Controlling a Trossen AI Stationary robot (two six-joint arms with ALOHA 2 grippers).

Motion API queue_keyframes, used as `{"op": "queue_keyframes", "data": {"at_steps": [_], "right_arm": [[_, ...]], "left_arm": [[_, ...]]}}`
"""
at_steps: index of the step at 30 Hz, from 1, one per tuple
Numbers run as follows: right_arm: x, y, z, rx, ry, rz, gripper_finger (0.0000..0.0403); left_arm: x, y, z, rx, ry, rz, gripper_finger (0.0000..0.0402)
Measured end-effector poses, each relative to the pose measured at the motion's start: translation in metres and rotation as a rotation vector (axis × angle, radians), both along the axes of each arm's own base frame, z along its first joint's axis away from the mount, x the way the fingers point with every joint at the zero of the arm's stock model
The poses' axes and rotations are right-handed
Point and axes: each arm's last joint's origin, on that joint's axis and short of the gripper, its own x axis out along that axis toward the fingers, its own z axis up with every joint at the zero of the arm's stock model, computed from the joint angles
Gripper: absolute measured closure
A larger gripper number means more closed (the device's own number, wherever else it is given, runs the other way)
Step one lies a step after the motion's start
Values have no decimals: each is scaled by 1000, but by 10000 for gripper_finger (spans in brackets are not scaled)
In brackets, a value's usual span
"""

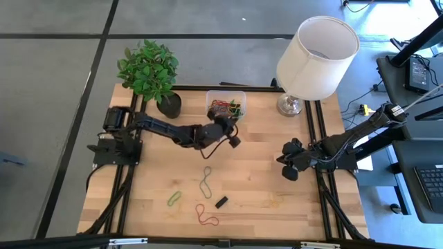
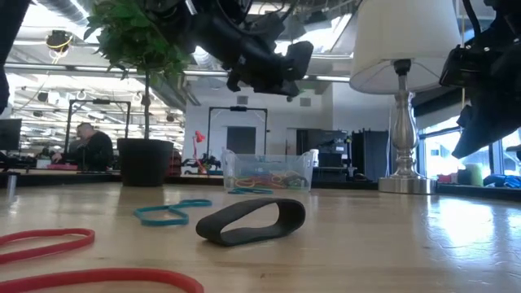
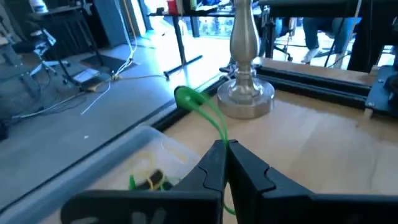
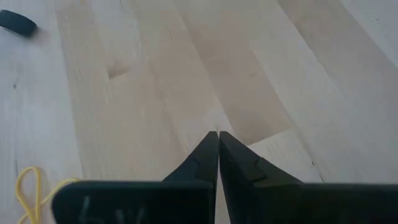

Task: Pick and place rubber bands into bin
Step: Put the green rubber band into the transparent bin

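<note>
Your table carries, at its far edge, the clear bin part-filled with rubber bands. Your left pincer, above the bin's near edge, pinches one green rubber band. Your right pincer waits closed and empty at the table's right side; loose bands lie near the front.

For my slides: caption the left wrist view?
Left tool pinching a green rubber band beside the clear bin.

Clear shallow bin at the table's far edge, a tangle of coloured rubber bands inside, one green band dangling pinched above the bin, teal, green, red and black loops lying loose nearer the front, a yellow one apart.
</note>
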Motion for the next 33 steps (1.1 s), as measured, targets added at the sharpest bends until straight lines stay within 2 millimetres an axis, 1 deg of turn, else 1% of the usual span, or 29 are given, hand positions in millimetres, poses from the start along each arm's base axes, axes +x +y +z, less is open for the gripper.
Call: {"op": "queue_keyframes", "data": {"at_steps": [4, 7, 9, 11, 15, 17, 19, 22, 25, 27, 29, 33], "right_arm": [[0, 0, 0, 1, 0, -2, 386], [0, 0, 0, 1, 0, -1, 386], [0, 0, 0, 0, 0, -1, 386], [0, 0, 0, 0, 0, -1, 386], [0, 0, 0, 1, 0, -2, 386], [0, 0, 0, 1, 0, -2, 386], [0, 0, 0, 2, 0, -4, 386], [0, 0, 0, 2, 0, -4, 386], [0, 0, 0, 3, -1, -4, 386], [0, 0, 0, 5, -5, -5, 386], [1, 0, 1, 7, -9, -5, 386], [1, 1, 1, 27, -20, -22, 386]], "left_arm": [[3, 6, 6, 25, -28, -100, 395], [5, 9, 8, 68, -5, -187, 395], [5, 12, 8, 94, 17, -203, 395], [4, 16, 8, 101, 20, -155, 395], [-2, 36, 8, 85, -5, 114, 395], [-5, 47, 6, 85, 4, 180, 395], [-6, 55, 6, 75, 3, 174, 396], [-5, 65, 5, 55, 6, 102, 396], [-5, 75, 0, 36, 31, 31, 396], [-4, 80, -6, 16, 33, 19, 396], [-6, 86, -14, -26, 51, 68, 396], [-10, 102, -35, -116, 41, 253, 396]]}}
